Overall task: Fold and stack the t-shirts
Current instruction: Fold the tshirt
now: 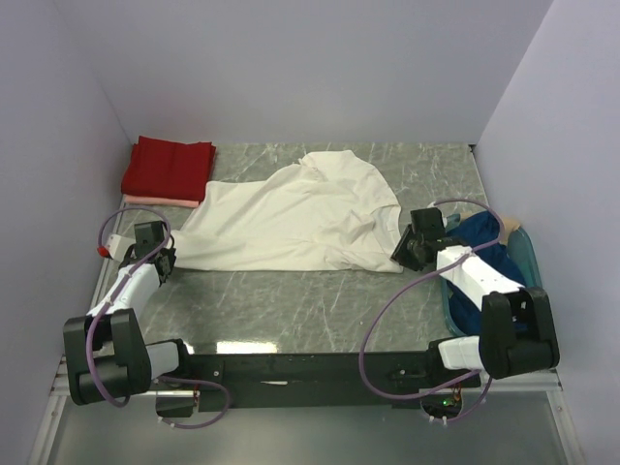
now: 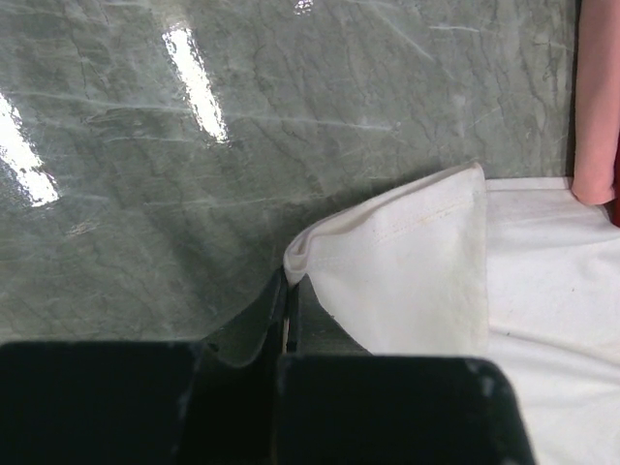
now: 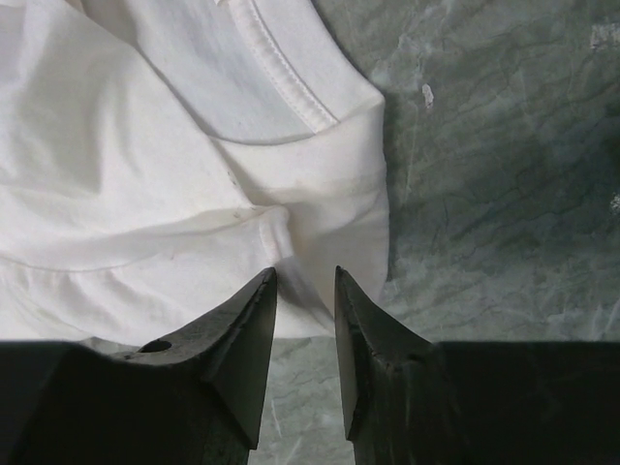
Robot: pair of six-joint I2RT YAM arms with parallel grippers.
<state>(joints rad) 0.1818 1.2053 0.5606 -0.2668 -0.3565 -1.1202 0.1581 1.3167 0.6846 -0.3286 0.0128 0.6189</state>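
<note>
A cream-white t-shirt [image 1: 300,218] lies spread and rumpled across the marble table. My left gripper [image 1: 167,257] is shut on that shirt's near-left corner; in the left wrist view a fold of cloth [image 2: 387,262] is pinched between the gripper's [image 2: 289,283] tips. My right gripper [image 1: 402,254] is at the shirt's right edge, below the collar [image 3: 276,68]. Its jaws stand apart with the cloth's edge [image 3: 329,223] between the tips of the gripper [image 3: 305,273]. A folded red t-shirt [image 1: 170,167] lies on a pale pink one [image 1: 160,201] at the back left. A dark blue t-shirt [image 1: 484,242] sits in the basket.
The teal plastic basket [image 1: 526,257] stands at the table's right edge, beside my right arm. Lilac walls close in the back and both sides. The pink shirt's edge [image 2: 596,107] shows at the right of the left wrist view.
</note>
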